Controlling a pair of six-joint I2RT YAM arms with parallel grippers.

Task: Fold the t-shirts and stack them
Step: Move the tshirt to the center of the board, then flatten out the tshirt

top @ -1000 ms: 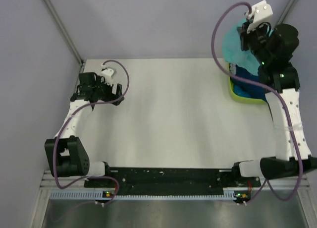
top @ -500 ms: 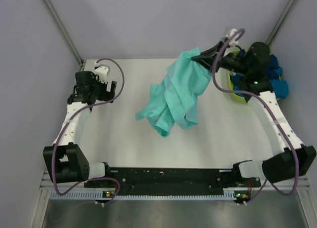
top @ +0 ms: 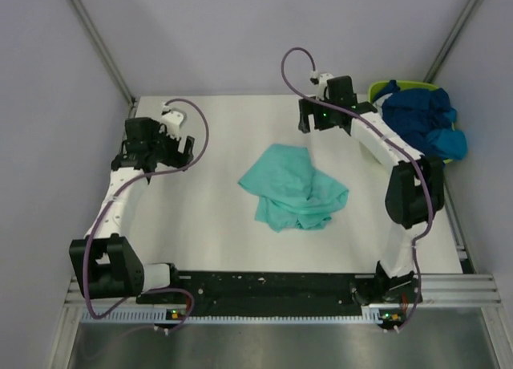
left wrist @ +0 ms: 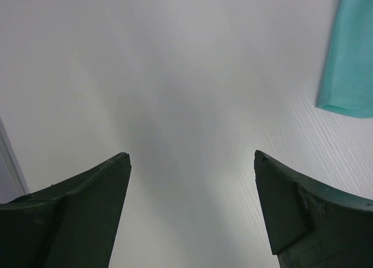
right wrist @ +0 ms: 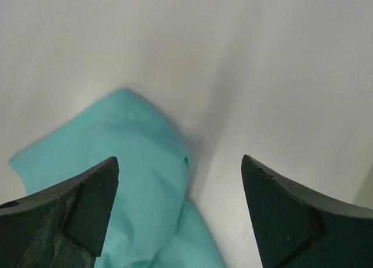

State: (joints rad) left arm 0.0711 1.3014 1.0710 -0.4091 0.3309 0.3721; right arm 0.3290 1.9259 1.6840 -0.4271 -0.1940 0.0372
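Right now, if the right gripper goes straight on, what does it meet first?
Probably the edge of the mint t-shirt lying on the table; the open right gripper aims near that edge, so bare table is possible.

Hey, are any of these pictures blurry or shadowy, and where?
Top external: sharp and evenly lit, the mint t-shirt crisp. Right wrist: the shirt's upper edge is soft, with a faint shadow beside it on the table. Left wrist: a dim shadow band runs between the fingers.

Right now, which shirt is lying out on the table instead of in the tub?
The mint teal-green t-shirt, crumpled on the table. The navy and brighter blue t-shirts are heaped in the lime-green tub at the far right corner.
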